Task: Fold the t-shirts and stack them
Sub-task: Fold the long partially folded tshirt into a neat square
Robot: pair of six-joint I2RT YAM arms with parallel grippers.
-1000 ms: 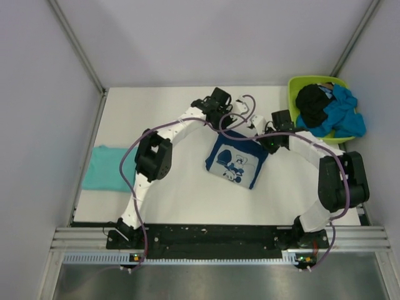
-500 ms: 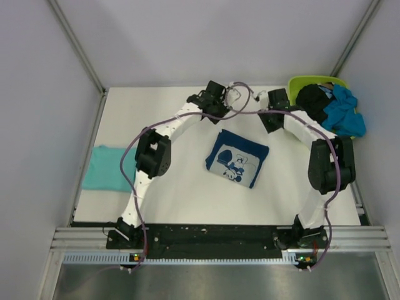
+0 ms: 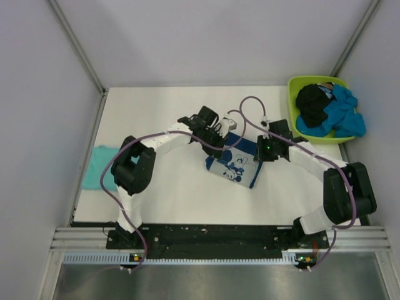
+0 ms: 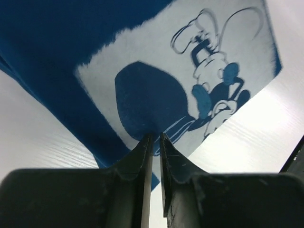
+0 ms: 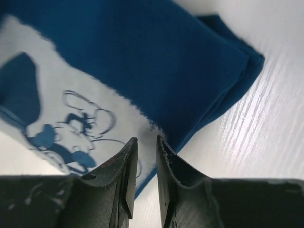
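The folded dark navy t-shirt (image 3: 236,165) with a pale print lies mid-table. Over its far left edge is my left gripper (image 3: 220,135); in the left wrist view its tips (image 4: 155,136) hover just above the print (image 4: 142,90), a narrow gap between the jaws and nothing in it. My right gripper (image 3: 261,150) is at the shirt's right edge; its tips (image 5: 146,139) are over the navy cloth (image 5: 156,52) near the fold, also slightly open and empty. A folded light teal t-shirt (image 3: 100,167) lies at the table's left edge, partly hidden by the left arm.
A lime-green tub (image 3: 292,103) stands at the back right with a black t-shirt (image 3: 312,105) and a bright blue one (image 3: 342,114) heaped inside. Purple cables loop over both arms. Metal frame posts and grey walls close in the table's sides.
Both grippers moved off the navy shirt's far edge toward the back, then came forward over the shirt again. Their jaws opened and then narrowed.
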